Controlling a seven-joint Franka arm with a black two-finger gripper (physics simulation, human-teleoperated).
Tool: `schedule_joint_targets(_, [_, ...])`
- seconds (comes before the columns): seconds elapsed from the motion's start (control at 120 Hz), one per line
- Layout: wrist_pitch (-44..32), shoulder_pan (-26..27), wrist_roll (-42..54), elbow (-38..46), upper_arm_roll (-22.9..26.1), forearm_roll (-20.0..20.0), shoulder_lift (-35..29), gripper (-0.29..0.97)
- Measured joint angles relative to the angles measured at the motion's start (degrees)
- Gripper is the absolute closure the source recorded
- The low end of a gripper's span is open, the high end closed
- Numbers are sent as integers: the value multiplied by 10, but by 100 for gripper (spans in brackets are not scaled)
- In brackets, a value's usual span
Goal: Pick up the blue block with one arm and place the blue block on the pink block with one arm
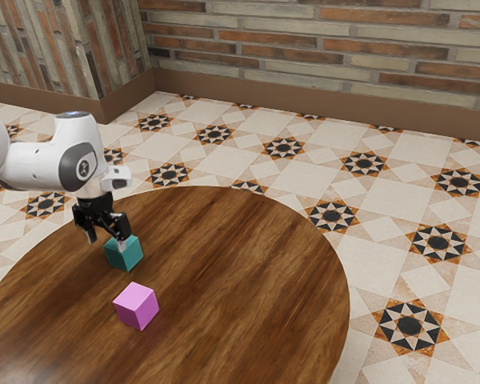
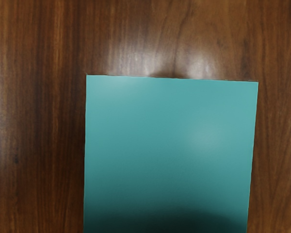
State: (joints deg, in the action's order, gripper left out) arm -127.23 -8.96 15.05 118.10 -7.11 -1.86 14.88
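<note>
The blue block (image 1: 125, 253), teal in colour, rests on the round wooden table (image 1: 248, 288) toward the exterior view's left. My gripper (image 1: 106, 235) hangs above it and off to the exterior view's left, open, with the fingertips level with the block's top edge and not clamping it. In the wrist view the blue block (image 2: 169, 150) lies large and square, its near part in shadow. The pink block (image 1: 136, 306) sits on the table a short way nearer the front edge than the blue one, apart from it.
The table's curved edge (image 1: 336, 264) runs down the exterior view's right, with patterned floor tiles (image 1: 400, 200) beyond. A brick wall (image 1: 320, 40) stands far behind.
</note>
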Motion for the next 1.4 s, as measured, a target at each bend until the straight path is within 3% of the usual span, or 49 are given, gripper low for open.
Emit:
schedule_joint_targets(0.283, [-38, -1, 20, -8, 0, -1, 17, 0])
schedule_joint_targets(0.8, [-69, -1, 41, -10, 3, -75, 37, 3])
schedule_joint_targets(1.083, [-75, -1, 46, -20, 3, -73, 61, 5])
schedule_joint_targets(1.4, [-76, 0, 50, -25, 5, -62, 72, 17])
